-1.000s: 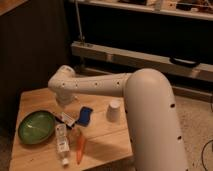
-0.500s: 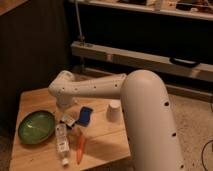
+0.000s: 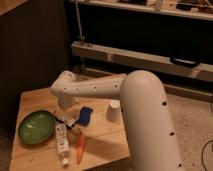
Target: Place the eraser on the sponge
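Nearest, in front of the sponge [image 3: 85, 115] and off to its left: a white labelled tube [image 3: 61, 142], lying flat on the wooden table [image 3: 107, 145]. Just beside the tube, straight in front of the sponge: an orange carrot [image 3: 80, 148], lying lengthwise. Further left of the sponge, well apart from it: a round green plate [image 3: 36, 126]. Between plate and sponge, just left of the sponge and not on it: the eraser [image 3: 67, 120], flat on the table; touching the blue pad or not, cannot tell. Right above the eraser, left of the sponge: the gripper [image 3: 63, 111], pale and mostly hidden beneath the white arm [image 3: 140, 115]; spread or closed, holding the eraser or not, cannot tell. Right of the sponge, near it: a white cup [image 3: 114, 111], standing on the table. Behind the sponge, past the table: a metal shelf rail [image 3: 150, 57] against a dark background.
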Controlling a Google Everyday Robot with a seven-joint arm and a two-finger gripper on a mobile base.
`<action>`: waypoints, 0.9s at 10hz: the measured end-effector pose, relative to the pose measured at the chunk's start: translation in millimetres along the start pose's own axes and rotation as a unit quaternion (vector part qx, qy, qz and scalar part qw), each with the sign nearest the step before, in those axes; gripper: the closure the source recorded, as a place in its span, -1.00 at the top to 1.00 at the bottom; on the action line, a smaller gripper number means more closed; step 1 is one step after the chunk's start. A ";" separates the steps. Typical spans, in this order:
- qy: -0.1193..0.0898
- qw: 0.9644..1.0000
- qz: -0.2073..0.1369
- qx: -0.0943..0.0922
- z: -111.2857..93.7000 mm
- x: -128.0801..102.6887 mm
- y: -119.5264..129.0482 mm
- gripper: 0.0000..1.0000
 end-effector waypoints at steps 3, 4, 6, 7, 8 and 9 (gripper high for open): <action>0.001 1.000 0.006 -0.010 7.9 2.4 2.8 0.60; 0.000 1.000 0.006 -0.014 11.1 1.7 2.9 0.60; 0.000 1.000 0.010 -0.019 14.2 1.7 3.3 0.60; -0.001 1.000 0.009 -0.022 15.6 0.1 3.8 0.60; -0.003 1.000 0.007 -0.025 17.5 -2.7 1.3 0.60; -0.006 1.000 0.004 -0.026 19.9 -4.6 -3.4 0.60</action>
